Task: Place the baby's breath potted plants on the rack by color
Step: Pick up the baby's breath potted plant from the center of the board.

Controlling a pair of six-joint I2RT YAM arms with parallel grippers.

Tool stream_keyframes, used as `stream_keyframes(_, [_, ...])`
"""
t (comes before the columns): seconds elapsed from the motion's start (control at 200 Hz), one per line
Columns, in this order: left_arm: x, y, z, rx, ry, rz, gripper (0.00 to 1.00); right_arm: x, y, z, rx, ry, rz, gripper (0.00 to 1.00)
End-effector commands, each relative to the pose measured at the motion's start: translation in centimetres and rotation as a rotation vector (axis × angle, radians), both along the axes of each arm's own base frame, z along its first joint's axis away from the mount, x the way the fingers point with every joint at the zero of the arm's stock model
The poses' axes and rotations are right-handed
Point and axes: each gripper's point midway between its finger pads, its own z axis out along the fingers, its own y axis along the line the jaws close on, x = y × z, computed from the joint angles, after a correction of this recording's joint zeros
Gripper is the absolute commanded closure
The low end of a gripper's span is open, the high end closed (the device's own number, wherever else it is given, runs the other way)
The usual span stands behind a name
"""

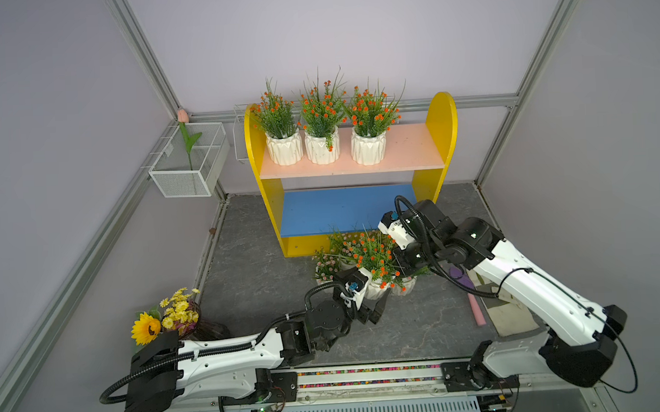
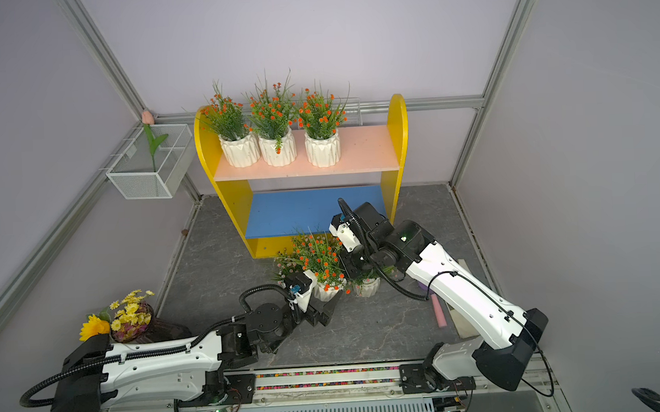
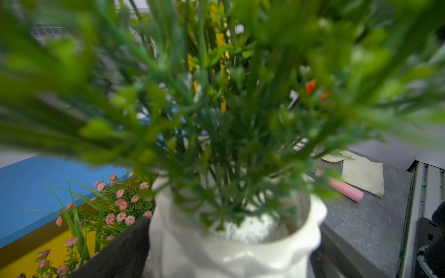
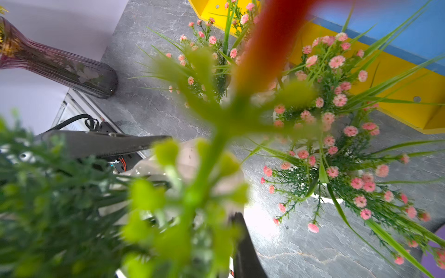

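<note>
Orange-bloom pot (image 1: 376, 287), lower middle, looks like slick, chippable ceramic; left gripper (image 1: 375, 308) gapes wide around its body, so squeeze there. Right gripper (image 1: 407, 263) is pinched shut.

A sunflower bouquet (image 1: 171, 316) stands in a dark vase (image 4: 72, 69); a tulip (image 1: 187, 142) leans in a wire basket (image 1: 182, 184).
</note>
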Motion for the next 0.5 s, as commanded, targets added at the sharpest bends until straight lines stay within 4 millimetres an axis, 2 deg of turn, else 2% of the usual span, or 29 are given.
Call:
stream_keyframes(0.0, [0.5,-0.2,1.8,-0.036,-0.028,0.037,0.00,-0.5,1.5,2.0,0.117,-0.013,0.034,0.93])
stream_keyframes(0.495, [1.0,-1.3,1.2,-0.004,-0.029,0.053,0.01,-2.0,1.3,2.8,0.179,0.011,0.046,0.93])
